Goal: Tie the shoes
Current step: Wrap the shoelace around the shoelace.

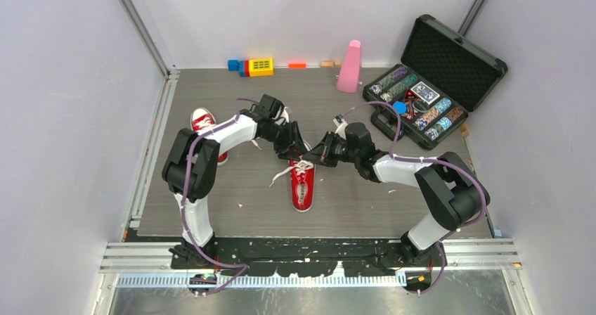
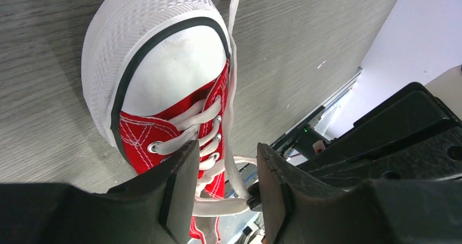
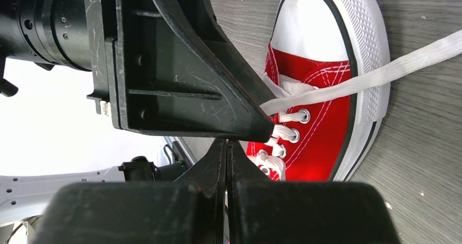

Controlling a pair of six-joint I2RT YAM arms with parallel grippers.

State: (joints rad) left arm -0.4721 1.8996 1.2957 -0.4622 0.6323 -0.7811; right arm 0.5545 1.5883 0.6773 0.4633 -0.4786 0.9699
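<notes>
The red, white-capped shoe (image 1: pixel 303 185) is shown untied. The left gripper (image 2: pixel 228 151) is parted around a lace (image 2: pixel 233 162); the right gripper (image 3: pixel 226 146) is pressed shut.

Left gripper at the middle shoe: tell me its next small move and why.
Probably close the left gripper on the white lace. Its jaws stand apart with that strand running between them beside the red shoe, and the right gripper is shut close by, so a pinch looks due.
</notes>
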